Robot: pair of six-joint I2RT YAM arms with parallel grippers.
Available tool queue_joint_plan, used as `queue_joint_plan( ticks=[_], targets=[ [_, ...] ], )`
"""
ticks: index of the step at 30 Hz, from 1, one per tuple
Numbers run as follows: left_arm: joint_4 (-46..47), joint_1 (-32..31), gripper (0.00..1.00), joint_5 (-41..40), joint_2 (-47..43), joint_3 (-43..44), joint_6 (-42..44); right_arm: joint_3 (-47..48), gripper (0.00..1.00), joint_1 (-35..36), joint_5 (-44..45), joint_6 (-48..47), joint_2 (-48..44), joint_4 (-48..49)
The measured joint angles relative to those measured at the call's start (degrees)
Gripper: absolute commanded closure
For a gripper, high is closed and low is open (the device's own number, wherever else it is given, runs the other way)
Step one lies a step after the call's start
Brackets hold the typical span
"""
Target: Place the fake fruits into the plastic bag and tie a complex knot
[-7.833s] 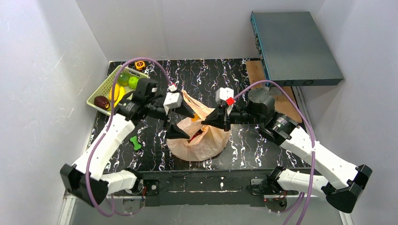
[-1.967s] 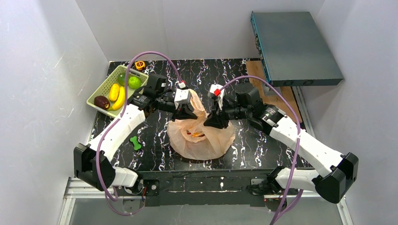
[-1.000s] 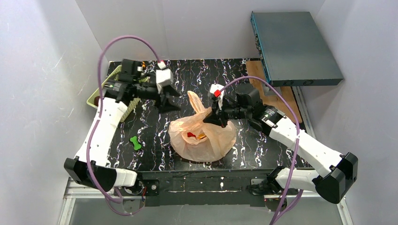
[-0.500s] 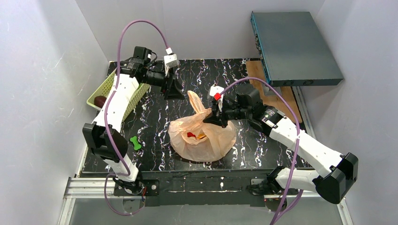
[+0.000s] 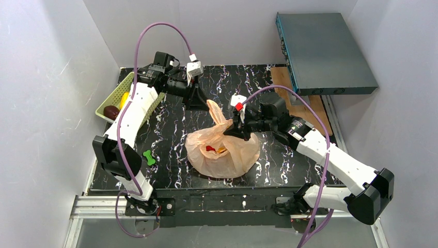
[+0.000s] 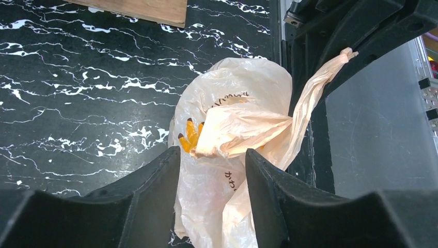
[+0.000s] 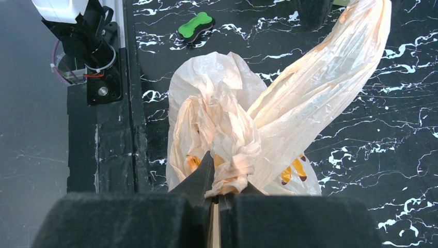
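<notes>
The peach plastic bag [image 5: 222, 152] sits mid-table with red and orange fruits [image 5: 213, 149] showing in its mouth. Yellow bananas [image 6: 189, 135] show through its wall. My right gripper [image 5: 233, 133] is shut on one bunched, twisted handle [image 7: 231, 155]. I cannot tell whether that bunch is a knot. The other handle [image 5: 214, 111] stands up free and also shows in the right wrist view [image 7: 330, 77]. My left gripper [image 5: 196, 102] is open and empty, raised behind the bag. The bag [image 6: 232, 124] lies beyond its fingers [image 6: 155, 191].
A light green basket [image 5: 114, 97] at the far left holds a dark plum [image 5: 111, 111] and a banana [image 5: 124, 98]. A green bone toy [image 5: 149, 157] lies left of the bag. A grey-blue box [image 5: 325, 49] and a wooden board [image 5: 282, 78] are at the back right.
My left gripper moved back from the bag's mouth and now hangs open behind the bag. My right gripper stays shut on its handle.
</notes>
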Motion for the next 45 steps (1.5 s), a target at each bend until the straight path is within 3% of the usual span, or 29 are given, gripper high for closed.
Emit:
queue_joint_plan(
  ticks=[4, 6, 7, 9, 11, 17, 22, 31, 36, 41, 45],
  targets=[
    [0.79, -0.09, 0.51, 0.46, 0.00, 0.00, -0.15, 0.00, 0.99, 0.02, 0.02, 0.00, 0.00, -0.02],
    [1.03, -0.37, 0.55, 0.61, 0.00, 0.00, -0.22, 0.00, 0.99, 0.02, 0.02, 0.00, 0.00, -0.02],
    [1.16, -0.57, 0.62, 0.66, 0.00, 0.00, -0.26, 0.00, 0.99, 0.02, 0.02, 0.02, 0.00, -0.02],
    [1.14, -1.01, 0.88, 0.68, 0.00, 0.00, -0.31, 0.00, 0.99, 0.02, 0.17, 0.00, 0.00, -0.02],
    [1.14, -1.33, 1.00, 0.63, 0.00, 0.00, -1.07, 0.00, 0.99, 0.02, 0.55, 0.02, 0.00, -0.02],
    [5.22, -0.87, 1.00, -0.13, -2.45, -2.27, -6.23, -1.05, 0.99, 0.04, 5.79, 1.62, -0.04, 0.70],
    [9.31, -2.19, 1.00, -1.29, -13.20, -8.76, -11.96, -2.67, 0.99, -0.04, 11.45, 5.92, 0.00, 3.65],
    [20.04, -16.50, 1.00, -9.86, -29.03, -33.00, -19.21, -2.49, 0.99, 0.04, 17.03, 13.97, 2.16, 5.01],
    [30.12, -23.74, 1.00, -24.28, -27.50, -46.49, -21.42, -1.79, 0.99, 0.55, 17.16, 18.12, 3.23, 3.10],
    [39.93, -24.85, 1.00, -37.03, -21.14, -48.37, -28.68, -1.79, 0.99, 0.26, 16.92, 20.98, 3.63, 1.70],
    [47.89, -22.12, 1.00, -39.67, -17.68, -48.78, -35.95, -1.84, 0.99, 0.15, 16.24, 24.57, 3.58, 2.25]
  ],
)
